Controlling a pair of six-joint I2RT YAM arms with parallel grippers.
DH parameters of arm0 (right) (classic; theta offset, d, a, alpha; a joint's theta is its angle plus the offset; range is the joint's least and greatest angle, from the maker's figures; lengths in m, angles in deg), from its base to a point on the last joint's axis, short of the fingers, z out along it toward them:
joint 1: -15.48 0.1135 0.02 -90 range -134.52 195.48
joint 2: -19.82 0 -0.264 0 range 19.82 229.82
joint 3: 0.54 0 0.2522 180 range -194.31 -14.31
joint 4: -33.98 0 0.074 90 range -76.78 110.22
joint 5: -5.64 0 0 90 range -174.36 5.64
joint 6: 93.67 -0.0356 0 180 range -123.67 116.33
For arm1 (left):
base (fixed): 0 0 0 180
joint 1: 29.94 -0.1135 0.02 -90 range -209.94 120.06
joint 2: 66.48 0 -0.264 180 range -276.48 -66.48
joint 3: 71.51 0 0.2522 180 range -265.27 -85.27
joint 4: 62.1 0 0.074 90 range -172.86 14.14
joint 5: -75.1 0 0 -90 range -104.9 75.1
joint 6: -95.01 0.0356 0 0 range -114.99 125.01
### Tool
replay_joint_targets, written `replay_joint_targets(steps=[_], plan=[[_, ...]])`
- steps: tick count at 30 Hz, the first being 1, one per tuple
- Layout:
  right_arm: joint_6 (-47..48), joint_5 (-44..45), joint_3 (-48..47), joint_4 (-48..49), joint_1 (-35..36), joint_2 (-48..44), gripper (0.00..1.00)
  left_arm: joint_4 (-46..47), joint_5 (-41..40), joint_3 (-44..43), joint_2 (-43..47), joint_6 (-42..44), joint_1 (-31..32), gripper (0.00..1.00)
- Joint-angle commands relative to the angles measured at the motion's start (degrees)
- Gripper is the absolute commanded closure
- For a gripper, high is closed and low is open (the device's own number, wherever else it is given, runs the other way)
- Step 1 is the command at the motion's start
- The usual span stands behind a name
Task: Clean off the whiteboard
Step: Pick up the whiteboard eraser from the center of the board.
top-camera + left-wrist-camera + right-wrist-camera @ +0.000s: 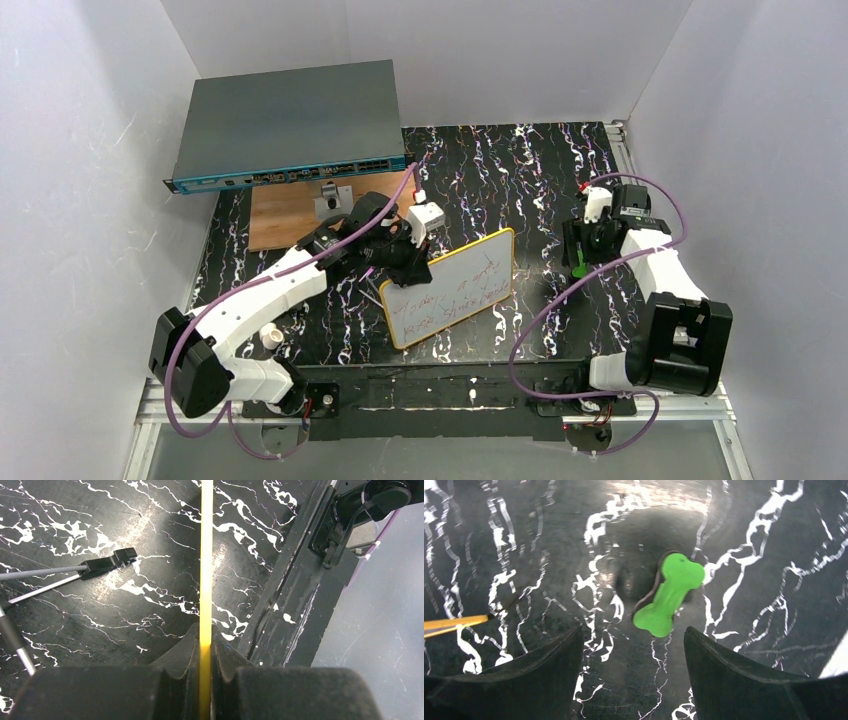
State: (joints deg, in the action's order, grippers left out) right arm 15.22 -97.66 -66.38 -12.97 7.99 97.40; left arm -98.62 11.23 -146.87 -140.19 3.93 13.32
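Two claws share the work here. The left claw [205,647] is clenched on the thin orange rim of the whiteboard [452,288], gripping it at the board's ten o'clock corner. The board sits near the middle of the counter [520,160], its face turned up toward the overhead camera. I cannot tell whether its far edge rests flat on the counter or is tilted up. Red handwriting covers the white face, so by my reckoning none of the wiping is done.

Off at the board's three o'clock, well apart from it, the right claw [633,637] hangs with its jaws wide and nothing between them. Just beyond its fingertips a green bone-shaped eraser [669,594] lies on the dark marbled surface, its long axis running from one to seven o'clock in the wrist view.

The step in hand looks like fetching the eraser while the left arm steadies the board. The next move, I judge, calls for lowering the right claw astride the eraser's narrow waist, closing firmly, then carrying it over to the writing.
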Motion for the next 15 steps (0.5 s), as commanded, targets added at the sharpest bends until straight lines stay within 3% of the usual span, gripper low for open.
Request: replay_joint_targets(steps=[1,9,15], plan=[[-9.8,10.2,-0.7,7.2,0.0,2.9,0.23,4.8,-1.3,-0.2,1.5,-0.1,-0.3,1.0],[-11.8,14.6,-6.3,6.7,0.0,14.2,0.33,9.0,-1.2,1.5,1.0,0.1,-0.4,1.0],[-11.9,14.8,-6.3,6.5,-0.1,16.3,0.4,10.1,-0.4,2.1,1.4,-0.5,-0.4,1.0]])
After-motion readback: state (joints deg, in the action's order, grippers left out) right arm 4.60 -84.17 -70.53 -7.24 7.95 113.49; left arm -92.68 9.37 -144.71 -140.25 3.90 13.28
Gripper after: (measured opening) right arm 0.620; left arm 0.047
